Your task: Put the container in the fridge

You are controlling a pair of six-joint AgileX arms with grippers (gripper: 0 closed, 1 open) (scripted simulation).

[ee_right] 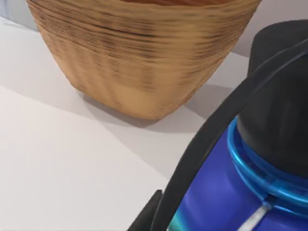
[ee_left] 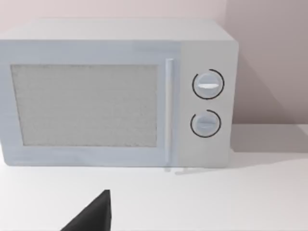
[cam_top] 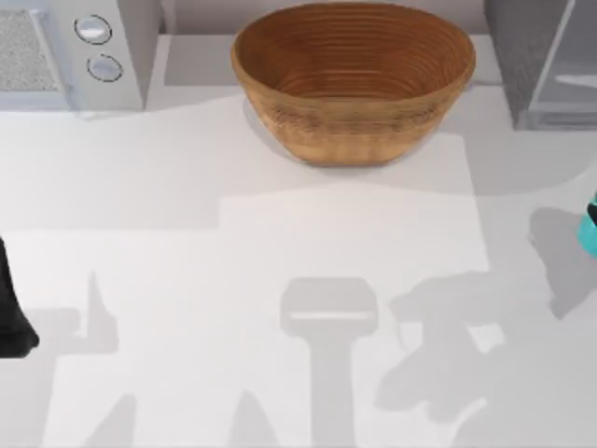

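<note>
A: Right gripper, item one?
B: Right gripper (ee_right: 202,159), seen from its own wrist camera: dark fingers (ee_right: 192,163) curve tight along the side of the container (ee_right: 226,192), so it appears clamped on it.

A: Container, description?
B: Blue body, bright blue ring at the shoulder, black round cap (ee_right: 279,96). From above, a teal sliver of it (cam_top: 590,229) sits at the table's right edge, with a grey shadow beside it.

A: Nearest object?
B: Basket (cam_top: 353,79), woven brown, upright at the back centre of the table (cam_top: 233,243). In the right wrist view its wall (ee_right: 139,53) stands beyond the container, apart from it.

A: Fridge?
B: Fridge (cam_top: 522,65), grey speckled box at the back right corner, pale glassy door panel (cam_top: 569,75). Container well apart from it, outside.

A: Left arm?
B: Left gripper (cam_top: 11,308), dark, parked at the table's left edge; whether its fingers are wide or narrow, I cannot tell.

A: Remaining stock?
B: Microwave (ee_left: 115,91), light grey, two round knobs (ee_left: 208,84), back left corner, door closed.
</note>
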